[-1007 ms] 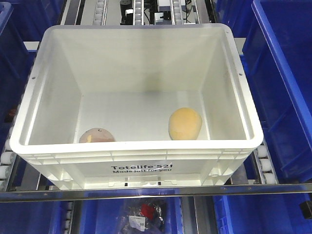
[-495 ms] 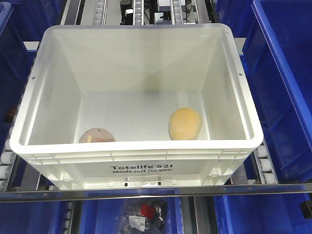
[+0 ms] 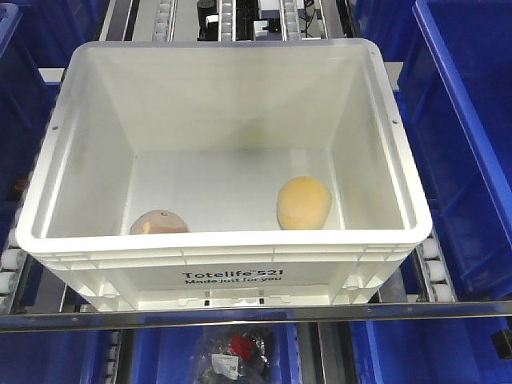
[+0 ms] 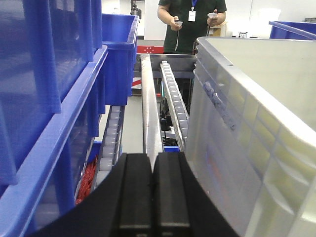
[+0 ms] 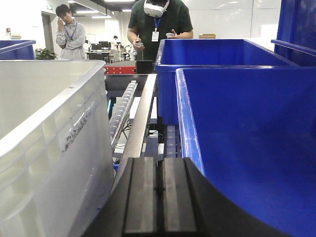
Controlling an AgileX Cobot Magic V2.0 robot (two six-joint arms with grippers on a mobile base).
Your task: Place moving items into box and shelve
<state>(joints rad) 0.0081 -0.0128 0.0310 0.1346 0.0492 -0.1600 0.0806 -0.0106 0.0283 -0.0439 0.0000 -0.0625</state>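
Both fruits sit in the white box (image 3: pixel 224 264): the yellow-orange one (image 3: pixel 304 202) toward its front right, the pinkish-brown one (image 3: pixel 158 222) against its front wall. I flank the box with my left end effector (image 4: pixel 153 183) and right end effector (image 5: pixel 159 190), both pressed together and empty, ready, I judge, to shelve it.

Partly hidden and cropped items

The white box's near rim (image 3: pixel 224 239) covers the lower part of the pinkish-brown fruit (image 3: pixel 158 222). The small dark packet (image 3: pixel 234 354) below the box is cut off by the bottom edge, its contents too small to tell. Each blue bin (image 3: pixel 468 144) runs past the picture's edge. One bystander's head is cropped: the nearer one (image 5: pixel 157 22), holding controllers (image 4: pixel 191 23).
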